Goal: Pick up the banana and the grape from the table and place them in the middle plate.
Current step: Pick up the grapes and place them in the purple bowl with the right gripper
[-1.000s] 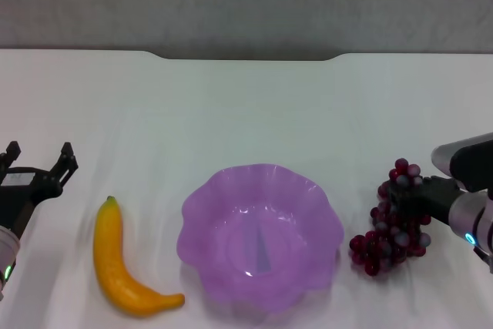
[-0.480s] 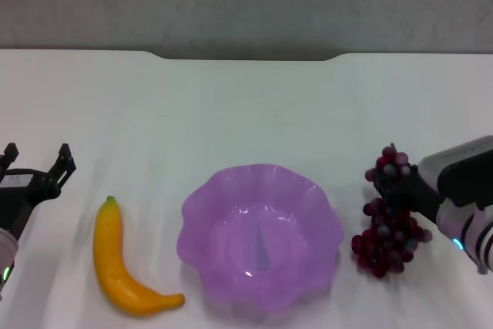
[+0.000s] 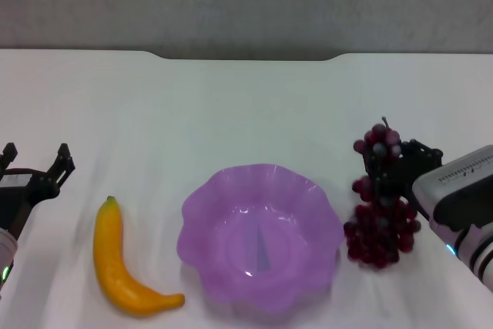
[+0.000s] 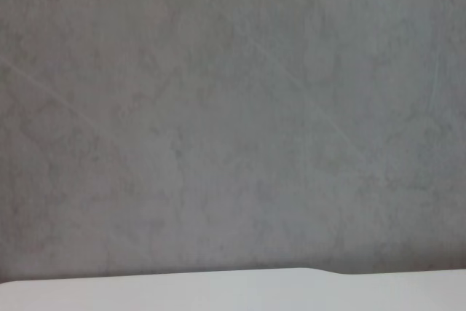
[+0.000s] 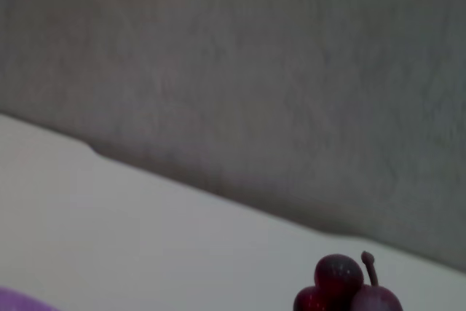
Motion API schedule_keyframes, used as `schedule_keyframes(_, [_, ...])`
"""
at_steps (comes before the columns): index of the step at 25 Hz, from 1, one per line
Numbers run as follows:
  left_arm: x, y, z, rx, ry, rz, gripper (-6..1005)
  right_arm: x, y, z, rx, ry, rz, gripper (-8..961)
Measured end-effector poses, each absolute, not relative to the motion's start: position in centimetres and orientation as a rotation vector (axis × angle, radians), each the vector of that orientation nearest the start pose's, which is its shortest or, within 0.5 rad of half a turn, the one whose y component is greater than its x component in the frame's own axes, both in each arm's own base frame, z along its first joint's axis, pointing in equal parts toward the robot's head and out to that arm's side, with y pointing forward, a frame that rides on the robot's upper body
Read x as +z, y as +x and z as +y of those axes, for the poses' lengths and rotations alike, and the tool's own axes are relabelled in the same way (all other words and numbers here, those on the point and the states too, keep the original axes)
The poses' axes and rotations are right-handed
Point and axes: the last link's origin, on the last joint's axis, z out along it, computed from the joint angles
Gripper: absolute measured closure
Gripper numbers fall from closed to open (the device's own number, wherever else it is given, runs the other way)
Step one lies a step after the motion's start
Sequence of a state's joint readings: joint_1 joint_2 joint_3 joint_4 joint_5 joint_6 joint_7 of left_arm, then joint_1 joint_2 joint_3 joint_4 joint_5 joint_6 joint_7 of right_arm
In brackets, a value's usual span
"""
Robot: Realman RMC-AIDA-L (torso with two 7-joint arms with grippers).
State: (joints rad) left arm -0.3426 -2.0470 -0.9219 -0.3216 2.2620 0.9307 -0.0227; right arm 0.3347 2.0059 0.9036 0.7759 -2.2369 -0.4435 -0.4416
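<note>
The purple scalloped middle plate [image 3: 231,198] sits at the front centre of the white table [image 3: 246,105]. The yellow banana [image 3: 122,271] lies on the table left of the plate. My right gripper [image 3: 393,167] is shut on the bunch of dark red grapes [image 3: 379,225] and holds it lifted just right of the plate. The top grapes and stem also show in the right wrist view [image 5: 342,289]. My left gripper [image 3: 35,167] is open and empty at the left edge, beside the banana.
A grey wall stands behind the table's notched far edge [image 3: 246,57]. The left wrist view shows only the wall and a strip of table edge [image 4: 218,278].
My right gripper has lifted the grape bunch off the table and moved it up and left toward the plate. The left arm has barely moved.
</note>
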Motion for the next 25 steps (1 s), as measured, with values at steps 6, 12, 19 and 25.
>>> schedule_keyframes(6, [-2.0,-35.6,32.3,-0.522,-1.563,-0.692,105,-6.8,25.6,34.0,0.426,-1.914,0.4,536])
schedule_keyframes(12, [-1.9,-35.6,32.4,-0.518,-1.564,-0.692,106,-5.8,22.6,32.9,0.55,-1.883,0.261,538])
schedule_keyframes(19, [-1.9,-35.8,32.3,-0.511,-1.563,-0.695,106,-4.5,19.4,31.7,0.669,-1.833,0.097,540])
schedule_keyframes(25, [-2.0,-35.9,32.2,-0.506,-1.563,-0.7,105,-2.9,17.4,31.3,0.727,-1.784,-0.012,542])
